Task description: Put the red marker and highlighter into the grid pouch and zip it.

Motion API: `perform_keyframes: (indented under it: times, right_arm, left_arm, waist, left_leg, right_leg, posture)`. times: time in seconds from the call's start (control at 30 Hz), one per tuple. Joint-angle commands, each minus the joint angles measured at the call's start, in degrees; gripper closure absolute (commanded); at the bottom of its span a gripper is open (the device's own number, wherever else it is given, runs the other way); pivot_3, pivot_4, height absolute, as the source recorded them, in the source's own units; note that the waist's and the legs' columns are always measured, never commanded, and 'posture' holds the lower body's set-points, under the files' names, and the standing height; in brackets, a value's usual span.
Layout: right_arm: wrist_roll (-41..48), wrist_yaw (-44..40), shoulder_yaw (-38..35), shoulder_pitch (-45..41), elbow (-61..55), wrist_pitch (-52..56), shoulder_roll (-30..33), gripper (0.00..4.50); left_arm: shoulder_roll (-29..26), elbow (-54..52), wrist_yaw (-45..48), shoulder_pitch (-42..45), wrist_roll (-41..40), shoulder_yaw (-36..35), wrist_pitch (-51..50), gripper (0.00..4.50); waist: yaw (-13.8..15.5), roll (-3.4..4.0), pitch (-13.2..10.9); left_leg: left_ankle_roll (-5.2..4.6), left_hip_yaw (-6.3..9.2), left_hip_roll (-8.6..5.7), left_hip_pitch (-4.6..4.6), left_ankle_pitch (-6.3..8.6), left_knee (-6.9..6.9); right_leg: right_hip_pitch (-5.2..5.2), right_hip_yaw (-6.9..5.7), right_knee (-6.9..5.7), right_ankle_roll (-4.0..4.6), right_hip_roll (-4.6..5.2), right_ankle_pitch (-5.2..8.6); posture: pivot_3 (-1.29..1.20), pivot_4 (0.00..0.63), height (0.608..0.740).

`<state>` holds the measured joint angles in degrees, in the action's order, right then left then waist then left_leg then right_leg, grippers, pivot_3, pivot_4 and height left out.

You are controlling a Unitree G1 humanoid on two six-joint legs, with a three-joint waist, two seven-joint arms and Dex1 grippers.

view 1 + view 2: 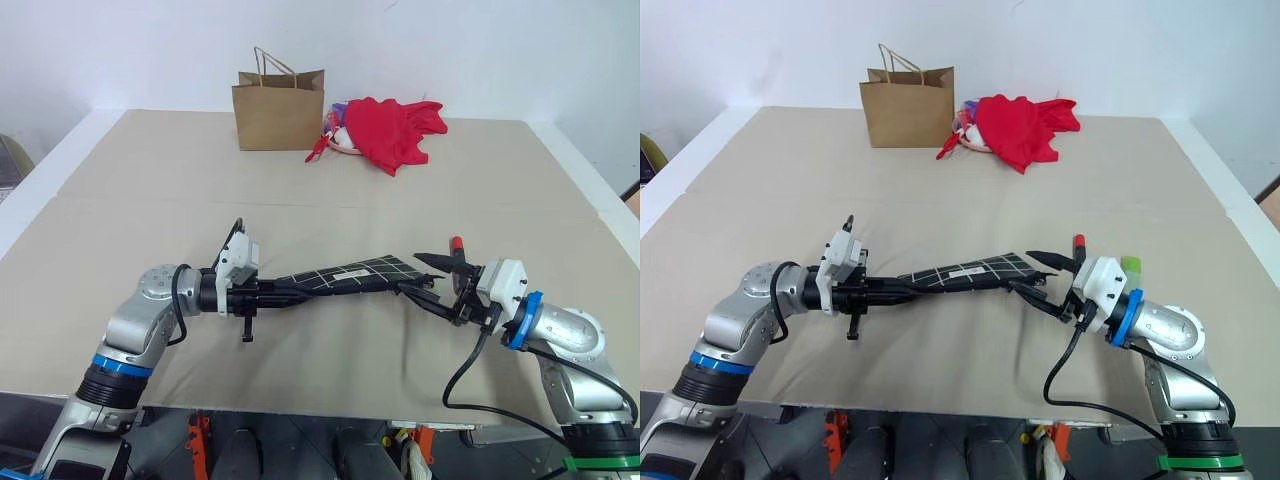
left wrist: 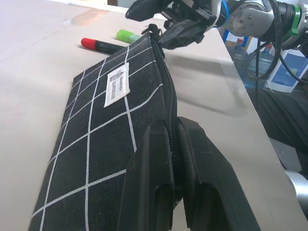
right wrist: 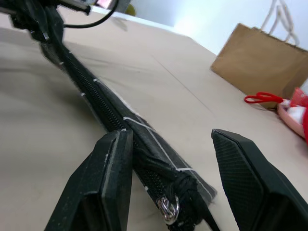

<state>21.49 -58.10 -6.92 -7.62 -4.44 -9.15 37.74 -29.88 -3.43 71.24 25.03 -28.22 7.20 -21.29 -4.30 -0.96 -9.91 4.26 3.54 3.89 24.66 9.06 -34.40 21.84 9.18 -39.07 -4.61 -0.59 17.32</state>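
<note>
The beige table (image 1: 300,180) spreads out before me, white-edged, reaching a plain white wall (image 1: 450,50). At its far edge stands a brown paper bag (image 1: 278,110), and just right of the bag lies a red cloth heap (image 1: 395,128).

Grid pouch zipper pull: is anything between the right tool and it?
Nothing visible. The right tool is open, its fingers either side of the grid pouch end, with the zipper pull in the gap. The left tool is shut on the pouch's other end.
</note>
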Motion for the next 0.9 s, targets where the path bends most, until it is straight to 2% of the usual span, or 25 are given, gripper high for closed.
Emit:
perform_keyframes:
  times: [0.03,0.47,0.57,0.7,0.9]
  right_arm:
    - [0.1,-2.3,-0.7,0.3,0.1,-2.1,1.4,1.65]
    - [0.5,-4.4,-1.2,0.6,0.4,-2.7,1.9,1.65]
    - [0.6,-4.4,-1.4,0.5,0.7,-2.9,1.9,2.42]
    - [0.9,-4.6,-1.6,0.8,0.7,-2.9,2.1,4.46]
    - [2.0,-4.8,-2.0,0.8,0.3,-2.6,2.1,4.46]
  left_arm:
    - [-0.5,-1.9,0.0,-0.1,-0.9,-1.0,0.2,4.50]
    - [-0.7,-1.2,0.3,0.3,-0.4,-0.8,0.7,4.50]
    - [-0.7,-1.3,0.4,0.3,-0.4,-0.8,0.7,4.50]
    - [-0.7,-1.4,0.4,0.0,-0.4,-0.8,0.7,4.50]
    - [-0.8,-0.7,0.2,0.2,0.0,-1.0,1.1,4.50]
  waist:
    - [0.0,0.00,0.0]
    - [0.0,0.00,0.0]
    - [0.0,0.00,0.0]
    - [0.0,0.00,0.0]
    - [0.0,0.00,0.0]
  left_leg:
    - [0.00,0.00,0.00,0.00,0.00,0.00]
    - [0.00,0.00,0.00,0.00,0.00,-0.02]
    - [0.00,0.00,0.00,0.00,0.00,-0.02]
    - [0.00,0.00,0.00,-0.01,0.00,-0.02]
    - [0.00,0.00,0.00,-0.01,0.00,-0.02]
  right_leg:
    - [0.00,0.00,0.00,0.00,0.00,0.00]
    - [0.00,0.00,0.00,0.00,0.00,-0.01]
    - [0.00,0.00,0.00,0.00,0.00,-0.01]
    - [0.00,0.00,0.00,0.00,0.00,-0.01]
    - [0.00,0.00,0.00,0.00,0.00,-0.01]
  posture:
    - [0.00,0.150,0.740]
    - [0.00,0.150,0.740]
    - [0.00,0.150,0.740]
    - [0.00,0.150,0.740]
    - [0.00,0.150,0.740]
